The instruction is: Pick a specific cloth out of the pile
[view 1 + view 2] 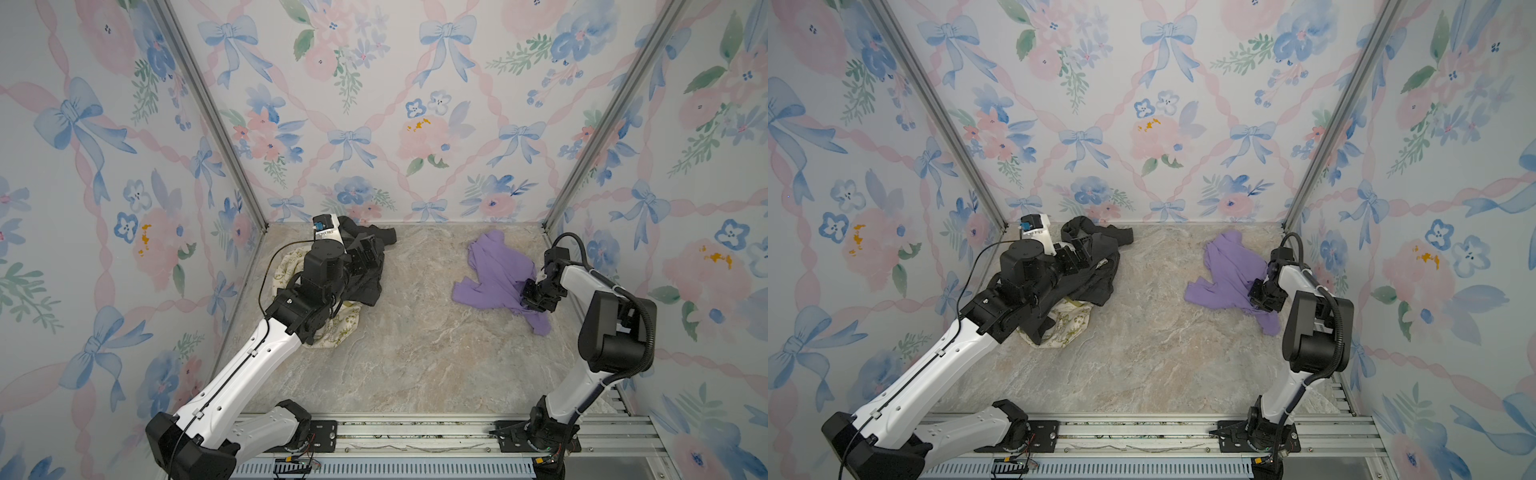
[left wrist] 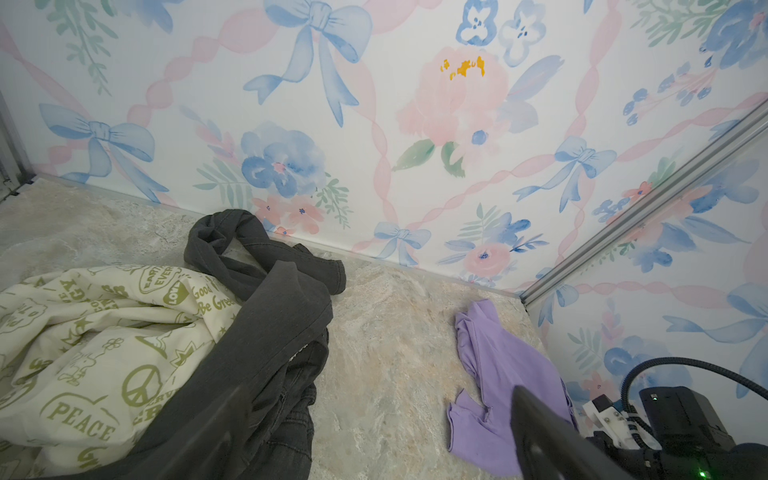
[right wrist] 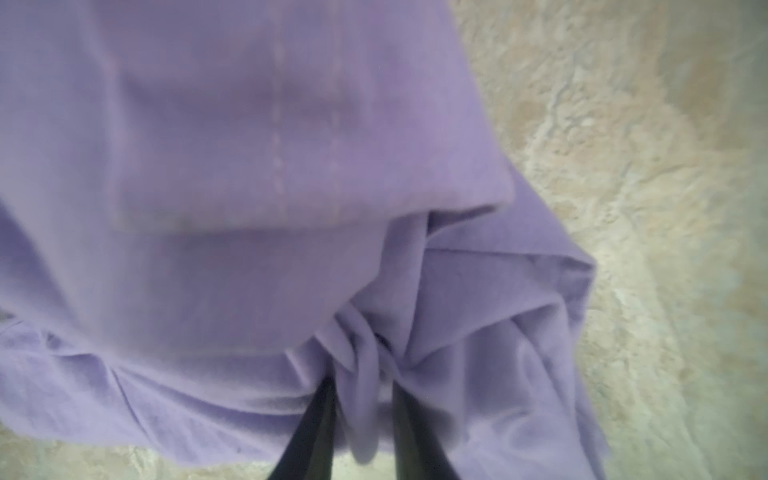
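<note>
The cloth, plain lavender, lies crumpled on the marble floor at the right, apart from the pile. My right gripper is down on its near edge. Its fingers stand a little apart, and a fold of the cloth hangs loosely between them. The pile is at the left: a dark grey garment over a cream peace-sign cloth. Over the grey garment hovers my left gripper, wide open and holding nothing.
Flowered walls close in the marble floor at the back and on both sides, with metal corner posts. A metal rail that carries both arm bases runs along the front edge. The right arm's black cable loops near the right wall.
</note>
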You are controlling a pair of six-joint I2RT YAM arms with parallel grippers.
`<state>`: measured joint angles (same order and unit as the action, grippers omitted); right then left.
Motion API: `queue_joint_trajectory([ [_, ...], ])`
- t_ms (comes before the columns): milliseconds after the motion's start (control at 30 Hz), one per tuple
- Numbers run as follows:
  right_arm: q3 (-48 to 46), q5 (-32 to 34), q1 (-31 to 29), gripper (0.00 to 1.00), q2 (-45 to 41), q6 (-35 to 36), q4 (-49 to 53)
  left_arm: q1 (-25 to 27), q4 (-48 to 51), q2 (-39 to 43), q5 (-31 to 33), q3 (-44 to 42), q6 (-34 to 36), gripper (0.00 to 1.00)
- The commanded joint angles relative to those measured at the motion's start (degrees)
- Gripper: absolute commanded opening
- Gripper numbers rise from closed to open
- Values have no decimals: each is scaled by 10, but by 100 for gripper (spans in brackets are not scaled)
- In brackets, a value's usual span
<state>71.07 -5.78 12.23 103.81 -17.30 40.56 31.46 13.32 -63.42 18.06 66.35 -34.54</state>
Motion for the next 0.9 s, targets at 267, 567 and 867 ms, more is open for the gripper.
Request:
queue_joint_trajectory([
  [267,36,-2,-10,60,-63,-38,33,-5,-8,8,37,-10,4,98],
  [567,39,39,-28,75,-174,-78,38,-12,-9,8,47,-13,9,98],
  [867,82,39,-52,90,-237,-48,-30,-15,-27,6,63,-21,45,98],
])
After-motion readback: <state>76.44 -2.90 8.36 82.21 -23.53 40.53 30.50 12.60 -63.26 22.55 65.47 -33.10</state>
